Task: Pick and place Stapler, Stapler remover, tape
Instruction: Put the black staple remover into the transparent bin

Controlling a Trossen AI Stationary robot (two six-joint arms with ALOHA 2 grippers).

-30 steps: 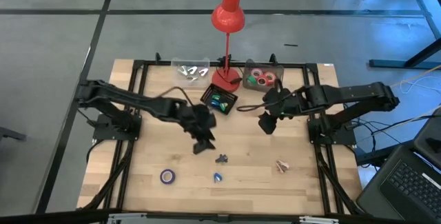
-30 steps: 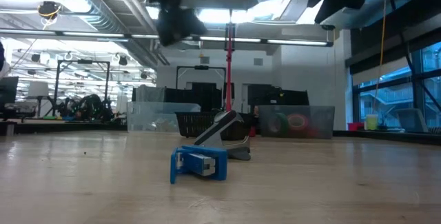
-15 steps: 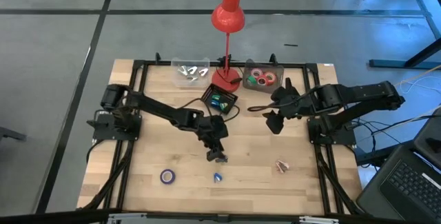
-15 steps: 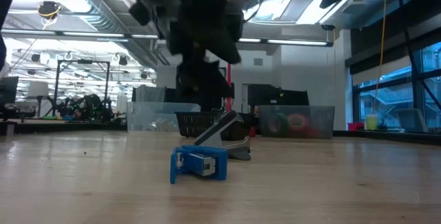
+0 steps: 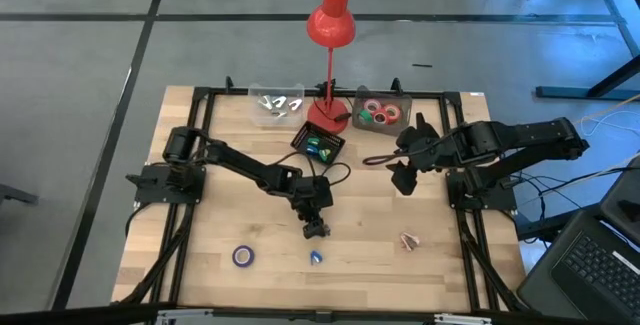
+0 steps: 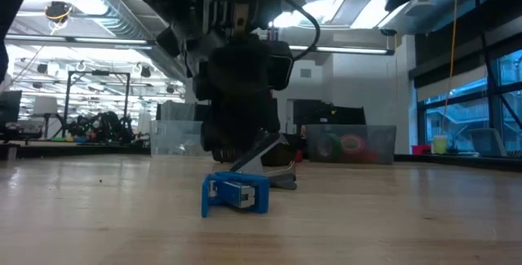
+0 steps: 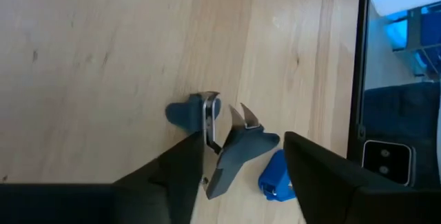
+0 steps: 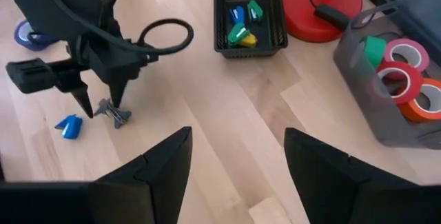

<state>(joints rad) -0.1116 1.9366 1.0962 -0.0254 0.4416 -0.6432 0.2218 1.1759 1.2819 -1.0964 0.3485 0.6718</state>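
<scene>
We see the left claw down at the grey stapler remover mid-counter, its fingers spread either side of it and not gripping. A small blue stapler lies just beside. The right claw hangs open and empty, well apart, near the grey bin holding tape rolls.

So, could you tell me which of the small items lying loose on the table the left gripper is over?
The grey staple remover, between the left gripper fingers; the blue stapler lies beside it.
</scene>
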